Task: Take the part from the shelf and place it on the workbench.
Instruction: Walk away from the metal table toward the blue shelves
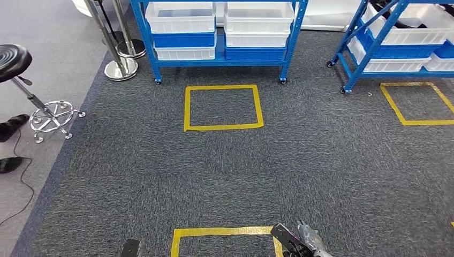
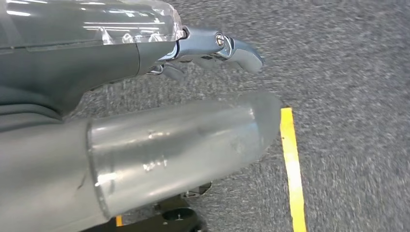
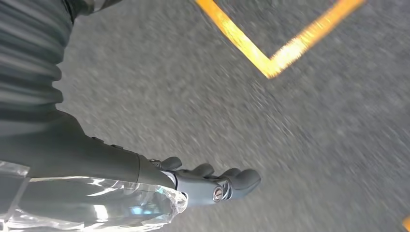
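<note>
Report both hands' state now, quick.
Left hand: holds nothing; its fingers are extended, open.
Right hand: holds nothing; fingers extended over the carpet, open.

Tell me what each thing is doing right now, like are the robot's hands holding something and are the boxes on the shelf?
left hand: holding nothing, hanging over the carpet.
right hand: holding nothing, fingers loosely out, above the carpet.
blue shelf: standing upright on its wheels.
white bins: sitting side by side on the shelf, contents hidden.
black stool: upright, nobody on it.
yellow tape square: flat on the carpet, nothing inside.
</note>
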You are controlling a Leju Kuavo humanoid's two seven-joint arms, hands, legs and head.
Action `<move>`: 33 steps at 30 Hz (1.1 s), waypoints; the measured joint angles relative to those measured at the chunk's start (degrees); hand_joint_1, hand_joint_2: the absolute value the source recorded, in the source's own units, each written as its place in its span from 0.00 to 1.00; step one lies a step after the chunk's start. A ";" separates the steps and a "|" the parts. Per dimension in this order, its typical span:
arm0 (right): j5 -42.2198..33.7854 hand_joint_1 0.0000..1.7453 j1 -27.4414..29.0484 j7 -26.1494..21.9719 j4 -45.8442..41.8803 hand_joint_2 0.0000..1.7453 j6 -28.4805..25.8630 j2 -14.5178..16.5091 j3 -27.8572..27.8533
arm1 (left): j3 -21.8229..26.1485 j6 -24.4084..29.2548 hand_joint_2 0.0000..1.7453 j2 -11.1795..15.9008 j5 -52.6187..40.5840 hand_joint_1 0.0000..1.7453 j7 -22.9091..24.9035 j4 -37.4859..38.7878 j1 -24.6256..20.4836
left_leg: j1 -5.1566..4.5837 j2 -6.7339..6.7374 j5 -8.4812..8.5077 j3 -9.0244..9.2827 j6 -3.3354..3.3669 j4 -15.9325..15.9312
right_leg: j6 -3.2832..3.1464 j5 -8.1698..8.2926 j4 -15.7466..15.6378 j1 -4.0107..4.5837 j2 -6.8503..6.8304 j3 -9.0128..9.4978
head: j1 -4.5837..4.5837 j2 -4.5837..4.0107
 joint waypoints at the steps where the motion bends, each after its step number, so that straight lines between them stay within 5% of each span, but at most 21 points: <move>1: -0.71 0.00 0.27 1.85 0.40 0.00 1.00 -0.01 -0.50 | 0.00 0.00 0.00 0.00 -0.15 0.00 0.18 0.00 0.06 | -0.06 -0.40 -0.23 -0.11 -0.28 0.42 | -0.06 1.35 -3.41 -0.04 0.31 1.52 | 0.01 0.00; 4: -3.33 0.00 1.71 6.26 1.33 0.00 3.12 0.06 -2.74 | 0.00 -0.27 0.00 0.03 -0.40 0.00 0.79 0.00 0.54 | -0.22 -1.19 -0.61 -0.39 -1.20 0.96 | -0.82 1.94 -6.81 0.15 0.84 3.00 | -0.03 0.00; 6: -4.44 0.00 2.99 7.42 1.72 0.50 3.65 0.26 -4.33 | 0.00 -0.64 0.00 0.13 -0.43 0.00 1.14 0.00 1.00 | -0.12 -0.77 -0.95 -0.48 -1.79 1.09 | -1.67 2.17 -6.96 0.12 0.65 3.11 | -0.02 0.00; 8: -4.95 0.00 3.91 8.10 2.05 1.00 3.89 0.47 -5.69 | 0.00 -1.19 0.00 0.25 -0.42 0.00 1.45 0.00 1.15 | -0.03 1.18 -3.11 -1.60 -2.42 3.99 | -2.53 2.42 -7.24 0.04 0.37 3.19 | -0.04 0.00; 11: -5.57 0.00 5.20 10.84 2.73 1.00 5.31 0.55 -7.54 | 0.17 -4.59 0.00 0.30 0.24 0.00 2.19 0.00 1.01 | 0.23 3.32 -8.50 -6.06 -3.04 14.61 | -3.09 2.37 -7.27 0.24 -0.42 3.19 | -0.04 0.00; 13: -5.77 0.00 6.28 12.45 3.15 1.00 6.21 0.61 -8.51 | 0.39 -6.95 0.00 0.38 0.66 0.00 2.56 0.00 1.20 | 0.30 3.58 -8.55 -6.71 -3.10 16.69 | -3.09 2.30 -7.25 0.32 -0.97 3.22 | -0.05 0.00; 17: -7.77 0.00 7.72 13.18 3.58 0.00 8.10 1.13 -10.18 | 0.89 -8.39 0.00 0.71 1.46 0.00 3.00 0.00 1.23 | -0.04 4.29 -2.93 0.86 -1.90 2.91 | -2.69 2.16 -7.22 0.59 -1.34 3.42 | -0.04 0.00; 21: -12.62 0.00 9.43 12.54 3.99 0.00 14.38 2.05 -13.26 | 1.88 -9.62 0.00 1.05 2.17 0.00 3.60 0.00 1.71 | -0.28 4.23 -2.51 2.23 -0.93 0.15 | -1.41 2.14 -7.49 0.62 -1.60 3.76 | -0.04 0.00; 23: -14.00 0.00 10.45 11.50 4.10 0.00 17.12 2.55 -14.82 | 2.30 -9.92 0.00 1.20 2.34 0.00 3.91 0.00 2.09 | 0.05 4.09 -1.96 2.69 -0.22 -0.77 | -0.84 0.85 -6.12 0.58 -1.21 3.32 | -0.02 0.00; 26: -14.67 0.00 11.46 10.52 4.24 0.00 18.27 3.18 -16.52 | 2.73 -10.06 0.00 1.29 2.39 0.00 4.13 0.00 2.34 | 0.08 4.05 -1.67 2.77 0.19 -1.17 | -0.33 -4.40 3.67 0.41 -0.62 -1.37 | -0.01 0.00; 28: -14.77 0.00 11.89 10.37 4.33 0.00 18.43 3.28 -17.51 | 2.90 -10.08 0.00 1.37 2.38 0.00 4.17 0.00 2.58 | 0.02 3.94 -1.72 2.74 0.18 -1.06 | -0.09 -4.96 7.64 0.33 -0.61 -3.44 | -0.01 0.00; 29: -14.77 0.00 12.05 10.36 4.36 0.00 18.49 3.30 -17.90 | 2.96 -10.08 0.00 1.39 2.37 0.00 4.19 0.00 2.67 | 0.03 3.82 -1.78 2.76 0.11 -0.95 | -0.05 -3.54 6.32 0.26 -0.61 -2.85 | -0.01 0.00; 31: -14.77 0.00 12.19 10.36 4.39 0.00 18.53 3.32 -18.49 | 3.06 -10.10 0.00 1.39 2.36 0.00 4.19 0.00 2.73 | 0.06 3.58 -2.02 2.77 -0.22 -0.58 | -0.15 0.34 -1.11 0.05 -0.45 0.76 | 0.00 0.00; 33: -14.95 0.00 12.18 9.99 4.40 0.00 18.43 3.43 -18.97 | 3.16 -10.11 0.00 1.40 2.42 0.00 4.14 0.00 2.69 | -0.11 3.45 -2.39 2.63 -0.76 -0.07 | -0.59 2.15 -6.63 0.13 -0.21 3.36 | -0.02 0.00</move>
